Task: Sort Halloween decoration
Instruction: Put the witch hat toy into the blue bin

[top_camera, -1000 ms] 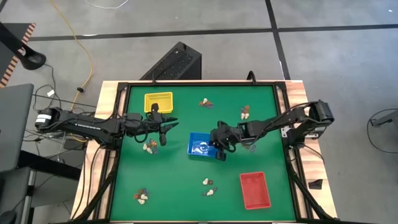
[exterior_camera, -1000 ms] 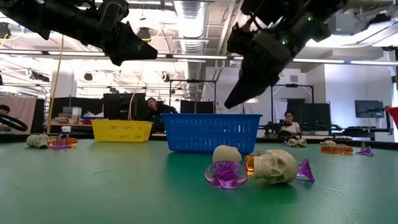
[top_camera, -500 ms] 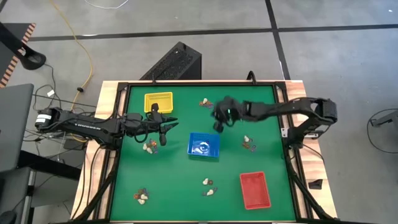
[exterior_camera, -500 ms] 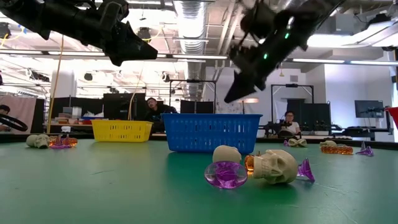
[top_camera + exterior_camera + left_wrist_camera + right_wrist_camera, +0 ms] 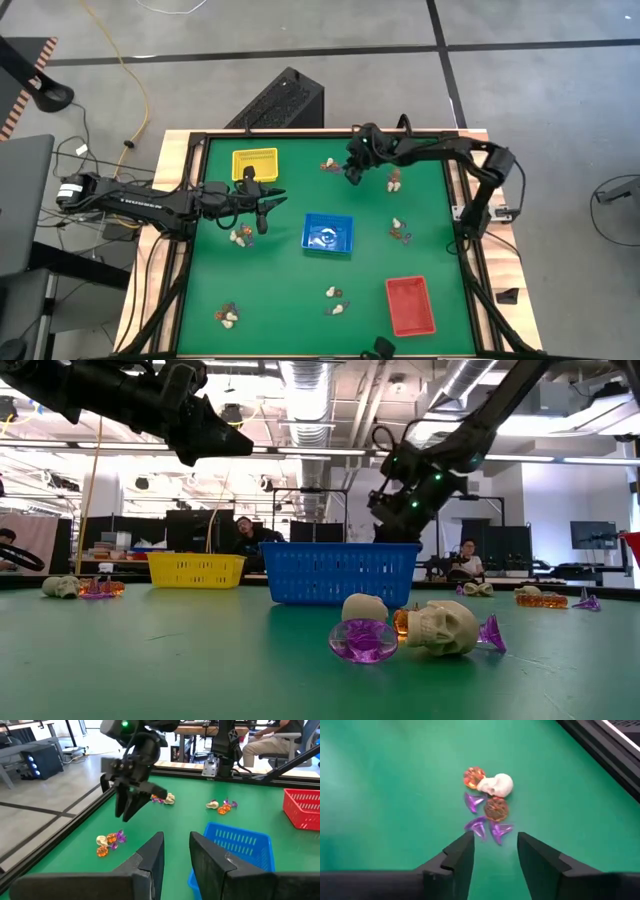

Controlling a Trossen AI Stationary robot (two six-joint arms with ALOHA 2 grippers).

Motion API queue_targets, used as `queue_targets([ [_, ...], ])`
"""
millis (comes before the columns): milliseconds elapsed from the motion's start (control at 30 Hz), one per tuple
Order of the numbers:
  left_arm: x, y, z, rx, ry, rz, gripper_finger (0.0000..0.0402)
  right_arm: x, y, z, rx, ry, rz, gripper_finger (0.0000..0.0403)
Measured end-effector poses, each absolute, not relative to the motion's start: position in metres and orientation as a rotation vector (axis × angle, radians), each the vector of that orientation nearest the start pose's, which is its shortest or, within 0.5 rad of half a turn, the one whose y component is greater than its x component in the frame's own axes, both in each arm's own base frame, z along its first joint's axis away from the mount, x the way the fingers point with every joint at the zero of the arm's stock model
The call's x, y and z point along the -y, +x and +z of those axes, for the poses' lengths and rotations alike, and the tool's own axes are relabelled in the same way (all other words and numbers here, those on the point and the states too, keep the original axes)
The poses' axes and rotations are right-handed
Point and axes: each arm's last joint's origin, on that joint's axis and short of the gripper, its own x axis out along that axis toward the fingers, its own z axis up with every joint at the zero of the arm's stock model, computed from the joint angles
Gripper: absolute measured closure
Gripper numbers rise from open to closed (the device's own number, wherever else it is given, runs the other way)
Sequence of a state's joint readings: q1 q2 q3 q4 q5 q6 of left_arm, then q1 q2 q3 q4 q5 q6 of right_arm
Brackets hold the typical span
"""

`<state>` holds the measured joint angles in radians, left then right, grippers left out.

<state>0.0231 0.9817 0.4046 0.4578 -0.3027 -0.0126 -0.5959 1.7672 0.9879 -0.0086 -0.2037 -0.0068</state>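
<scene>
High view: white brand lettering on the left arm. Green felt-like tabletop [image 5: 290, 290] with black frame. Right claw [image 5: 352, 172] hovers beside a small trinket cluster [image 5: 329, 165], fingers parted, holding nothing. Right wrist view shows that cluster just ahead of the claw: cream skull [image 5: 496, 785], two orange faceted pumpkins [image 5: 495, 808], clear purple pointed pieces [image 5: 485, 827], all glossy plastic. Left claw [image 5: 268, 206] hangs high above another cluster [image 5: 240, 236]; narrow gap between its fingers, nothing visible in it. Mesh-walled rectangular trays: yellow tray [image 5: 254, 163] beyond left claw, blue tray [image 5: 328, 233] between the claws, red tray [image 5: 410, 305] well apart. More clusters are scattered elsewhere on the tabletop.
</scene>
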Motion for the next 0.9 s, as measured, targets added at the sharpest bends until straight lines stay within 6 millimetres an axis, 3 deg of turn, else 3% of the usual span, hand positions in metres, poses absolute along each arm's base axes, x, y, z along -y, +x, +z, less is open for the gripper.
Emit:
queue_targets([
  [333, -0.013, 0.206, 0.227, -0.129, 0.007, 0.326, 0.0319, 0.208, 0.332, 0.161, -0.938, 0.191, -0.411, 0.0220],
  [733, -0.013, 0.205, 0.225, -0.151, 0.016, 0.326, 0.0319, 0.210, 0.335, 0.147, -1.009, 0.209, -0.411, 0.0238],
  [900, -0.013, 0.205, 0.225, -0.152, 0.018, 0.325, 0.0319, 0.210, 0.333, 0.148, -1.020, 0.213, -0.414, 0.0278],
])
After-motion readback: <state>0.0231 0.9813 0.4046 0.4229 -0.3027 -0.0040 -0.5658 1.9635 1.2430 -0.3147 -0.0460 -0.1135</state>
